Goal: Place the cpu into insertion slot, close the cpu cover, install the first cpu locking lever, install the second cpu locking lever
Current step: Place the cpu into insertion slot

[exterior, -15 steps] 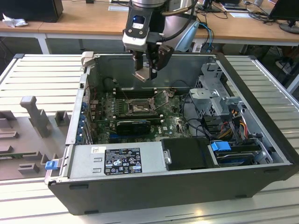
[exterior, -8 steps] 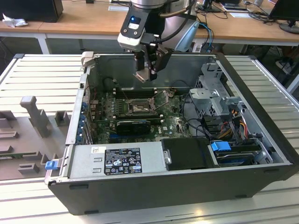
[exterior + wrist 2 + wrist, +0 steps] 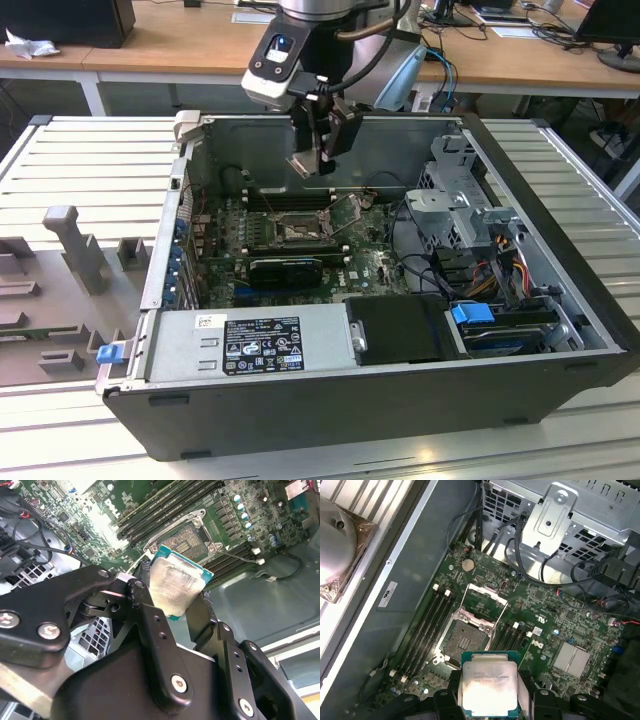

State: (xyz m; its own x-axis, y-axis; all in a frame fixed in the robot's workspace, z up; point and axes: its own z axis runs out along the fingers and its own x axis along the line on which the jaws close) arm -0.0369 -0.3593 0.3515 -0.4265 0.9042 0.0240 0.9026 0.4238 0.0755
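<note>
While the gripper (image 3: 175, 602) hangs over the open computer case (image 3: 560, 230), its jaws are closed on the cpu (image 3: 177, 582), one black finger (image 3: 150, 625) pressing on each of two opposite edges; the chip's pale metal top faces the camera in both wrist views, with its green border showing around it; in the first wrist view the cpu (image 3: 489, 687) sits between the fingers, above the motherboard (image 3: 545, 615) and not touching it.

Just beyond the chip lies the insertion slot (image 3: 465, 641), a dark square with a shiny rim, bare and uncovered; the cpu is near it but off to one side, not over it; beyond the slot the cpu cover (image 3: 482, 589) is swung back on its hinge, standing open; long black memory slots (image 3: 427, 625) run along the socket's side.

Farther out, a perforated metal drive cage (image 3: 560, 520) stands with black cables looping past it; in the exterior view the gripper (image 3: 318, 150) hovers high over the board with the cpu (image 3: 303, 163) at its tip, and the case rests on a ribbed grey table (image 3: 90, 160).
</note>
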